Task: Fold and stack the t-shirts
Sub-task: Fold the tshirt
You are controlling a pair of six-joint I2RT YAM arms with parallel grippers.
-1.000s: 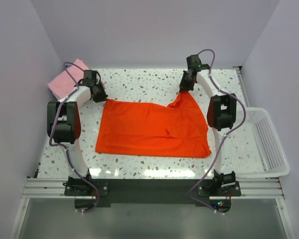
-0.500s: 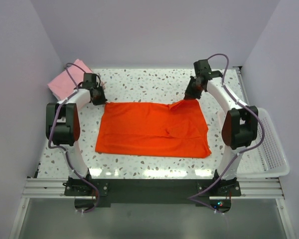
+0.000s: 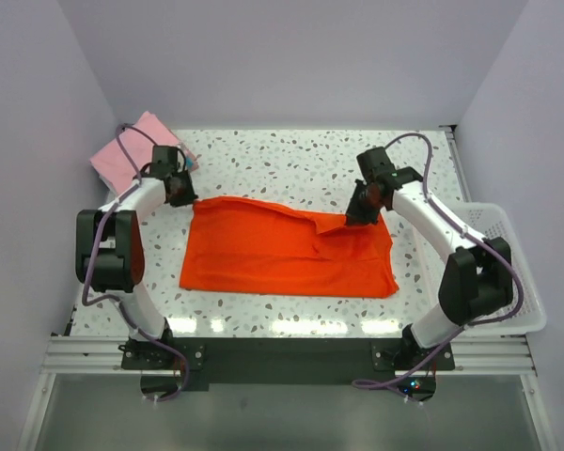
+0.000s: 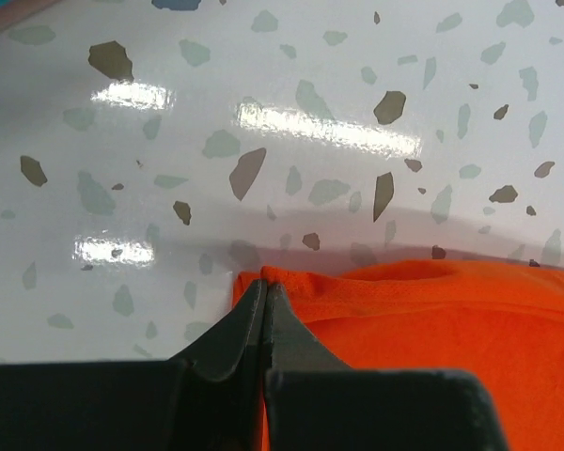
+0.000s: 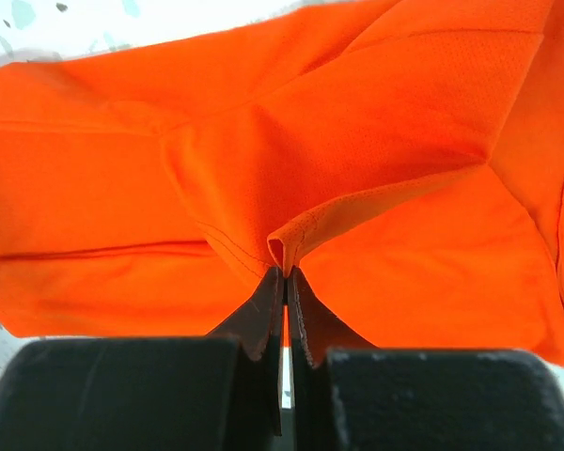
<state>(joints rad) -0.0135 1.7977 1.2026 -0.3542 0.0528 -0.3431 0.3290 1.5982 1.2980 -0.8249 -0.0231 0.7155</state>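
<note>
- The orange t-shirt (image 3: 282, 263) lies on the tabletop (image 3: 291, 155), its long axis left to right (far edge doubled over toward the near side).
- The left pincer (image 3: 180, 192) is clamped on its far-left corner; the right pincer (image 3: 355, 218) is clamped on a raised fold at far right.
- A folded pink t-shirt (image 3: 122, 150) sits at the far-left corner.

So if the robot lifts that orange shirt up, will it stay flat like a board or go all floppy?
Probably floppy: the orange shirt bunches into a soft peak where the right gripper pinches it. Creases run across it, so it would likely sag when lifted. It looks thin, so probably light.
</note>
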